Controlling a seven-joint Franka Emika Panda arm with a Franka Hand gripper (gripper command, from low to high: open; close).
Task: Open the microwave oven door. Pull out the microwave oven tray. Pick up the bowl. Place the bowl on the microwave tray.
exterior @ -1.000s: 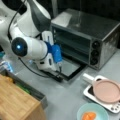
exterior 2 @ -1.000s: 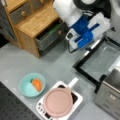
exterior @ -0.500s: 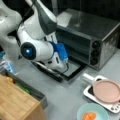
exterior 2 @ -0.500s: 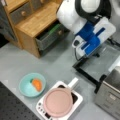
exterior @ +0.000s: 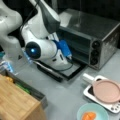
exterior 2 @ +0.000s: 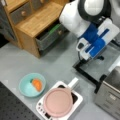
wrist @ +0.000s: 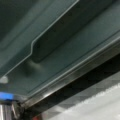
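A grey table (exterior: 67, 92) carries everything, with a dark backdrop behind it in a front view. The microwave oven (exterior: 92, 37) is the landmark: a silver-grey box with three black knobs (exterior: 94, 53) in a column on its front. Its door, the microwave oven door (exterior: 66, 71), lies dropped open and flat on the table in front of the cavity; in a front view (exterior 2: 100, 67) the same panel stretches out from the oven's corner. The white robot arm (exterior: 37, 35) leans over that open door, and its blue-and-white gripper (exterior: 64, 51) sits low at the mouth of the oven, just above the door. Whether its fingers are spread or pressed together cannot be told. The wrist view looks along a dark grey metal sheet, apparently the microwave oven tray (wrist: 62, 47), still close in at the oven. A wooden drawer cabinet (exterior 2: 32, 22) stands well apart from the oven. Nearer the oven's front, a pink frying pan rests on a white slab (exterior 2: 76, 103). The bowl (exterior 2: 32, 85) with its orange lump sits on the table just beside that slab, away from the oven.
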